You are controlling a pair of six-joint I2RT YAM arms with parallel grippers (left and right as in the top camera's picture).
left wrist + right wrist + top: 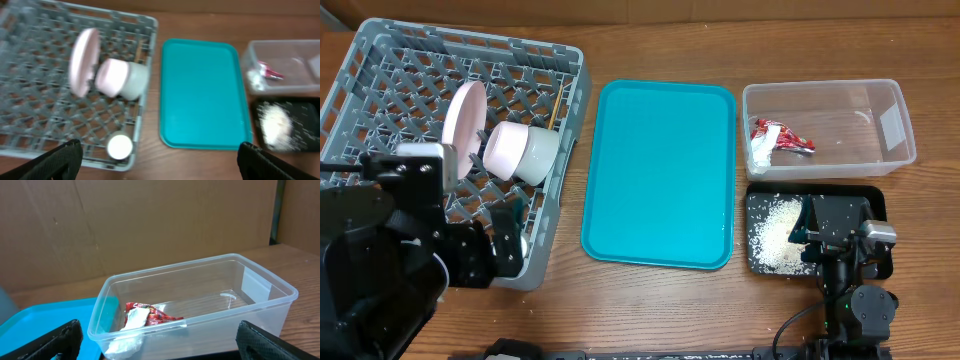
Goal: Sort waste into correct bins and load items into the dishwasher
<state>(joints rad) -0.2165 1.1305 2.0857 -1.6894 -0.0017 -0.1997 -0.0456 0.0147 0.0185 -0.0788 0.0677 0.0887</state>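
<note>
The grey dish rack (pixel 380 60) at the left holds a pink plate (pixel 463 112) on edge, a pink and white cup (pixel 520 150) on its side and a small white cup (pixel 120 146) near its front corner. The clear bin (pixel 895 150) at the right holds a red wrapper (pixel 782 136) and crumpled white paper (pixel 762 155). The black tray (pixel 880 200) holds white crumbs (pixel 775 235). The teal tray (pixel 660 170) is bare. My left gripper (pixel 159 162) is open and empty above the rack's front right corner. My right gripper (pixel 157 340) is open and empty over the black tray, facing the clear bin (pixel 200 305).
Brown cardboard walls (pixel 150 225) stand behind the table. The wooden table (pixel 650 310) shows in front of the trays. The left arm's black body (pixel 370 270) covers the rack's front left part.
</note>
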